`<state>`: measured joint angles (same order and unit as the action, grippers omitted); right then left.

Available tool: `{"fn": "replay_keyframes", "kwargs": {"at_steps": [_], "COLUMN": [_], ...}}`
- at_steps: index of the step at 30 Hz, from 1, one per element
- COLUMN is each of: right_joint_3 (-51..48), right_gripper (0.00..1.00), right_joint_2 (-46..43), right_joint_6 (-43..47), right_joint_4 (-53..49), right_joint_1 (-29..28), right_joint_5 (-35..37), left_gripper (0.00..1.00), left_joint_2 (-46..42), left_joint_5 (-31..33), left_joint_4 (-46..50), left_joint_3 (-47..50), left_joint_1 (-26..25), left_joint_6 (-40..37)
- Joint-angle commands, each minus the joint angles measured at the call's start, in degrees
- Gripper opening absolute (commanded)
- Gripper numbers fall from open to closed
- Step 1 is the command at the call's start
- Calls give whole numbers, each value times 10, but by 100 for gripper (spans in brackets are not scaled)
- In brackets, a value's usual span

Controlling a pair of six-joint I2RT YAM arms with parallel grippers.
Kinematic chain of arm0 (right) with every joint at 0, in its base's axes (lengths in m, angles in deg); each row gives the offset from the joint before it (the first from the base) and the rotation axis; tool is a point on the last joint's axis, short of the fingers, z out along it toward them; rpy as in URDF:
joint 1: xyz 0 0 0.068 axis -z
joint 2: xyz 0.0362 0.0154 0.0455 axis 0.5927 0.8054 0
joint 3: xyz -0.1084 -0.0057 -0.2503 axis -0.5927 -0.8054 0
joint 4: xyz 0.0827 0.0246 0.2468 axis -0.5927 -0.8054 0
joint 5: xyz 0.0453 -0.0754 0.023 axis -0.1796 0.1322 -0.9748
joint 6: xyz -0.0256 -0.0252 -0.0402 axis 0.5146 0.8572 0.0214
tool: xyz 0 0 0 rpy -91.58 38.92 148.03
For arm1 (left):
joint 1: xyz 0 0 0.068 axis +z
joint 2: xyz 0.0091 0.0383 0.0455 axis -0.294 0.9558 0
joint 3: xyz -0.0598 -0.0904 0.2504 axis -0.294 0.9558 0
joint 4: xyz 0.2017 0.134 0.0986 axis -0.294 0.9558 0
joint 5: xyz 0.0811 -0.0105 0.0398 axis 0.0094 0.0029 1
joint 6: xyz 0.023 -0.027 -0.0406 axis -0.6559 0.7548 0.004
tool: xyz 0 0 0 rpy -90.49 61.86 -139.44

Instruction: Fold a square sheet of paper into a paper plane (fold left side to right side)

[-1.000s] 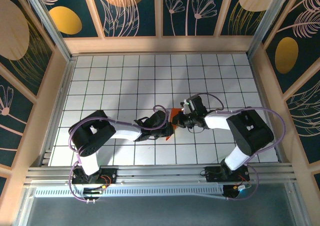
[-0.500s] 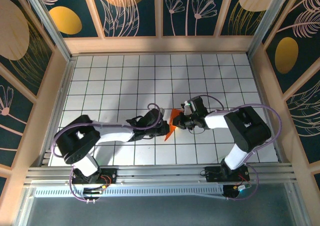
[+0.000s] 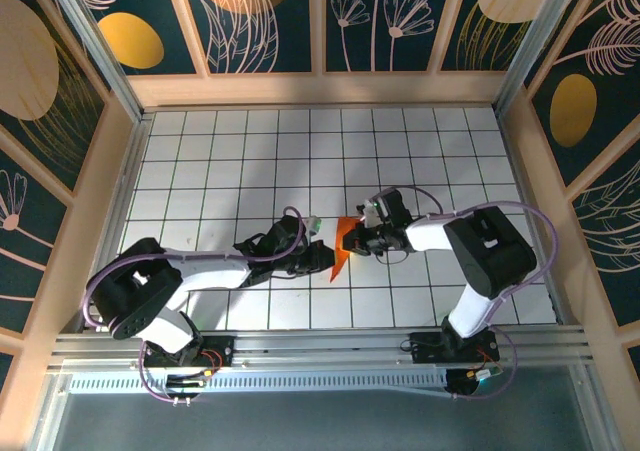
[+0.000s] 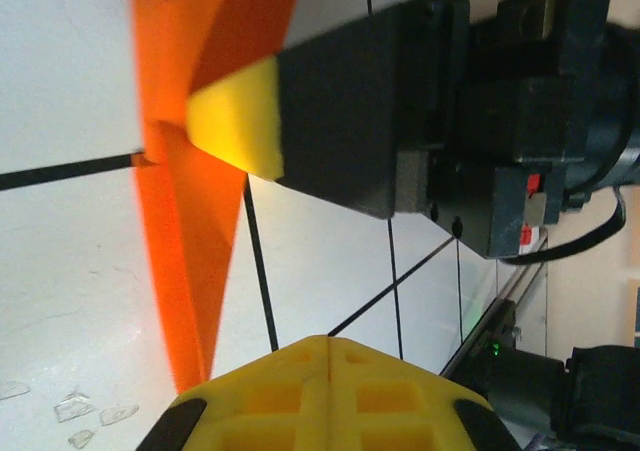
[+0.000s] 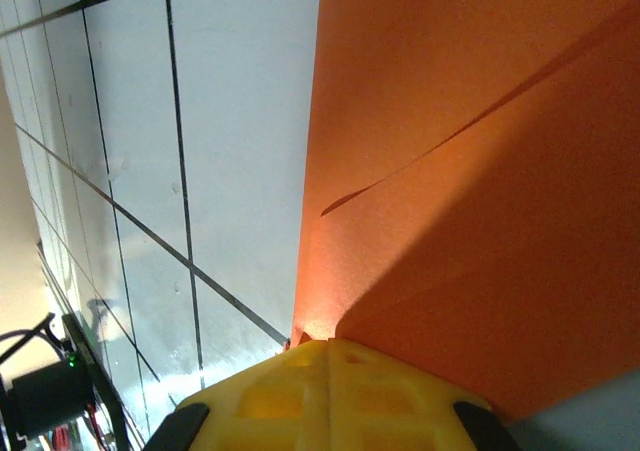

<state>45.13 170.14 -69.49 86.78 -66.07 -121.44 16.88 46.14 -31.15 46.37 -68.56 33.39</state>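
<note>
We are looking at a bright orange folded sheet of thin paper [image 3: 340, 249], lying as a narrow pointed shape near the middle of the white tiled tabletop with black grid lines [image 3: 250, 151], between the two arms. The left gripper [image 3: 322, 255] is sitting just left of the paper with its yellow-padded fingers pressed together. In its wrist view, that left gripper [image 4: 327, 371] is showing only a thin seam between the pads, and the paper's [image 4: 195, 231] sharp lower tip is reaching down to the pad's edge; we cannot tell whether they are touching. The right gripper [image 3: 352, 239] is coming in from the right, also closed, with the paper's edge between its fingers. Seen from the left wrist, the right gripper [image 4: 240, 121] is pinching with its yellow tip the paper's upper, wider part. From its own wrist, the right gripper [image 5: 328, 371] is resting at the paper's [image 5: 480, 121] left edge, where a layered fold line is running diagonally across the orange surface.
</note>
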Motion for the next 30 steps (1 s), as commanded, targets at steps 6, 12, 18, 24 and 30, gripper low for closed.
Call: {"fn": "replay_keyframes", "kwargs": {"at_steps": [6, 12, 18, 24, 30], "right_joint_3": [12, 20, 20, 20, 23], "right_gripper": [0, 0, 0, 0, 0], "right_joint_2": [50, 59, 61, 58, 59], "right_joint_6": [71, 84, 90, 90, 87], "right_joint_4": [-91, -103, -108, -108, -109], "right_joint_1": [-29, -35, -39, -40, -40], "right_joint_5": [84, 96, 101, 102, 104], "left_gripper": [2, 2, 6, 14, 22], "left_joint_2": [50, 57, 47, -7, -3], "left_joint_5": [-52, -40, -13, 14, -10], "left_joint_4": [-66, -68, -86, -75, -81], "left_joint_3": [6, 5, 25, 61, 72], "left_joint_1": [4, 4, 9, 25, 26], "left_joint_6": [20, 20, 41, 51, 50]}}
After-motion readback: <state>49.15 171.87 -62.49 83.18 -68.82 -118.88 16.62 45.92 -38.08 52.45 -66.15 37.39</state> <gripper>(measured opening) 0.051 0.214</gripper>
